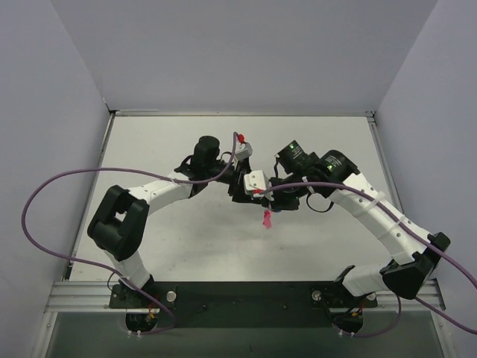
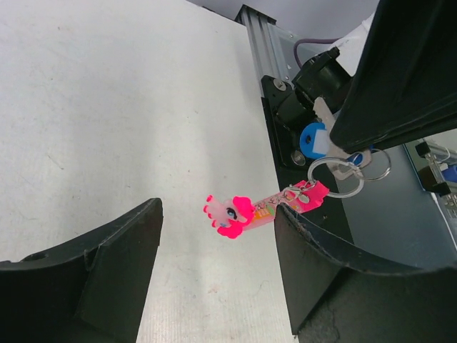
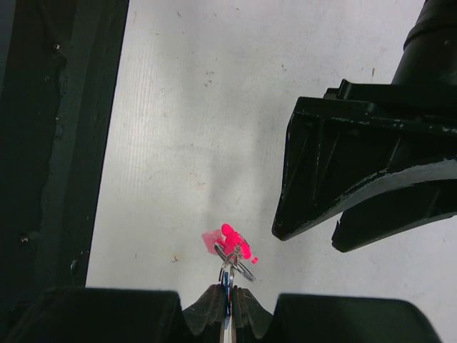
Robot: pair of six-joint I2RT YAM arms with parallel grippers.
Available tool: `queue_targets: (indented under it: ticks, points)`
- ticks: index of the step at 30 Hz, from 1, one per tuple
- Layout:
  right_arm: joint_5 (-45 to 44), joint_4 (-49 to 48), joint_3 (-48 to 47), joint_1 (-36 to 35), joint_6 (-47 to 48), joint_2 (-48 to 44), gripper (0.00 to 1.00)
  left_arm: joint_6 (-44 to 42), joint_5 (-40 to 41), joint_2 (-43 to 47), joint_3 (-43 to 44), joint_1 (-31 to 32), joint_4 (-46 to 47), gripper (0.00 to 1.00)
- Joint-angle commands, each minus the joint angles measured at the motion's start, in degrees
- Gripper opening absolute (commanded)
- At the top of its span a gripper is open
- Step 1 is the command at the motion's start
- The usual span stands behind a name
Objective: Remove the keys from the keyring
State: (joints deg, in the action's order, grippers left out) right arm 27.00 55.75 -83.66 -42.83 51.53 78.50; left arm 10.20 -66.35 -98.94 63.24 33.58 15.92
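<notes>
Blue key (image 2: 313,139) is being pinched by the pressed-together right gripper (image 3: 228,304) above the table (image 1: 186,246). Keyring (image 2: 335,176) and pink key (image 2: 232,214) are being dangled beneath. Left gripper (image 2: 218,214) is being held spread, its fingers (image 2: 107,271) flanking the pink key.

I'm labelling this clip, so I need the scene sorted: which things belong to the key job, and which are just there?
Job: blue key, pink key, keyring, right claw shut on the blue key, left claw open.
Just there: purple cables, metal rail, walls.
</notes>
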Motion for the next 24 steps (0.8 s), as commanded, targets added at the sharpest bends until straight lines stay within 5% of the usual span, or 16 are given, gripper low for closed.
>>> queue_targets:
  ticks: [1, 24]
  points:
    - [-1.9, 5.0, -4.3, -1.5, 1.0, -1.2, 0.00, -2.1, -3.9, 0.5, 0.4, 0.7, 1.9, 0.73]
    - [-10.7, 7.4, -9.2, -6.1, 0.9, 5.8, 0.00, 11.3, -9.4, 3.3, -5.0, 3.2, 19.8, 0.71]
